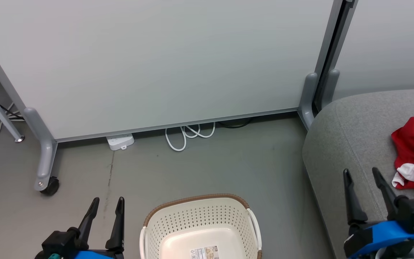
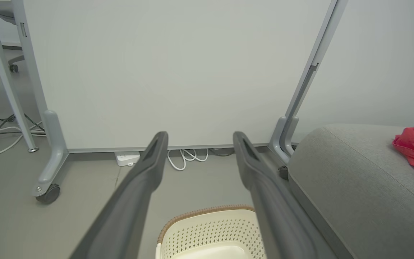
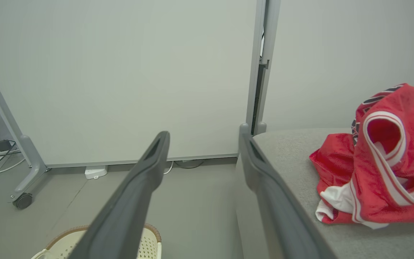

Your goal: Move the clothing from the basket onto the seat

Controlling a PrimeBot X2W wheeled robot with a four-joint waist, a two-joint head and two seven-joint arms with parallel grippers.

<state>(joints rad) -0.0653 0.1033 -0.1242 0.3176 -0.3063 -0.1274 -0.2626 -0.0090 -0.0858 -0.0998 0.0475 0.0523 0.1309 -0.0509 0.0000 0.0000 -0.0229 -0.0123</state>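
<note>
Starting nearest the robot, the left gripper (image 1: 108, 199), with its two long dark fingers, sits at seven o'clock in the head view, jaws spread wide and holding nothing. Just beside it at six o'clock stands the oval cream-white perforated plastic laundry basket (image 1: 197, 199) with a brown woven-look rim. Its pale bottom and label show bare, though its near part is cut off by the frame edge. The right gripper (image 1: 360, 171), at four o'clock, is likewise spread wide and empty, its fingers over the near corner of the large grey fabric-upholstered seat (image 1: 350, 129).

The red sports clothing with white trim (image 1: 412, 147) lies crumpled on that seat, near the right gripper and at about two o'clock from it. It is well apart from the left gripper, across the basket, so the right arm is the nearer one. The heap is bunched and has no clear long axis.

Counted, there are two grippers, one basket, one seat and one heap of clothing; I cannot tell how many garments are in the heap. The transfer looks not yet done to me, so any coming move is probably a pick-up from the heap by the right arm.

Farther off at twelve o'clock stand two pale partition panels (image 1: 164, 61). One black castor (image 1: 50, 187) is at nine o'clock, and one white power strip (image 1: 120, 141) and one looped white cable (image 1: 189, 135) lie on the grey floor (image 1: 210, 165).
</note>
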